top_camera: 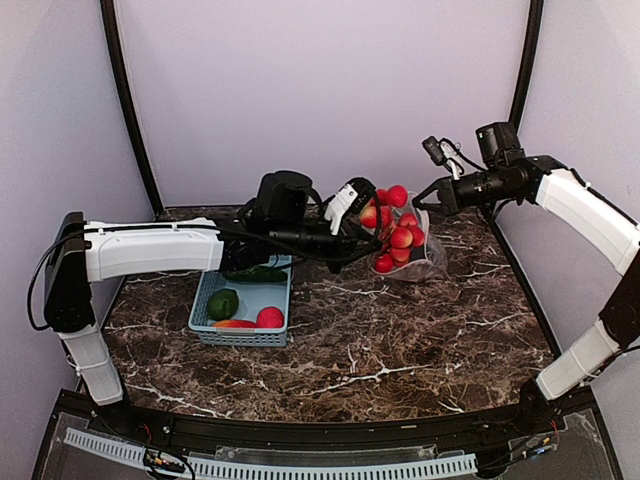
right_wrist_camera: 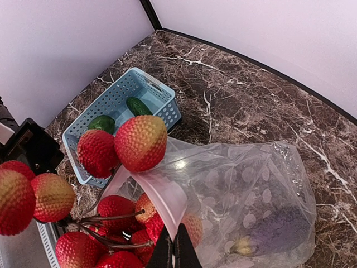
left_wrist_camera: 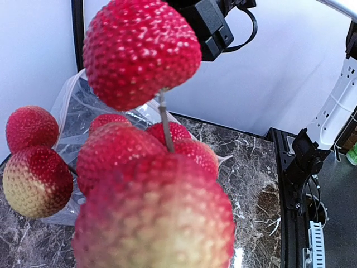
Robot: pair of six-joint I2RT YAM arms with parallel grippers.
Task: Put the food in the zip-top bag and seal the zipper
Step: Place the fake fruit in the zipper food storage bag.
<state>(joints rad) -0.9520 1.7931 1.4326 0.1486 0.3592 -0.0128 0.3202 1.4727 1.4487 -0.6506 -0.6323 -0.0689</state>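
Note:
My left gripper (top_camera: 352, 222) holds a bunch of red and peach bumpy fruits (top_camera: 392, 232) on thin stems, raised at the mouth of the clear zip-top bag (top_camera: 430, 262). The bunch (left_wrist_camera: 145, 50) fills the left wrist view and hides my left fingers. My right gripper (right_wrist_camera: 174, 251) is shut on the bag's mouth edge, on the zipper strip (right_wrist_camera: 162, 192), and holds it up and open. Some fruits of the bunch (right_wrist_camera: 139, 142) sit inside the mouth, others above it. A dark purple eggplant (right_wrist_camera: 279, 229) lies inside the bag (right_wrist_camera: 245, 190).
The light blue basket (top_camera: 205, 300) stands left of the bag under my left arm. It holds an avocado (top_camera: 223, 303), a cucumber (top_camera: 258, 273), an orange-red pepper (top_camera: 233, 323) and a red round fruit (top_camera: 269, 318). Walls enclose the marble table.

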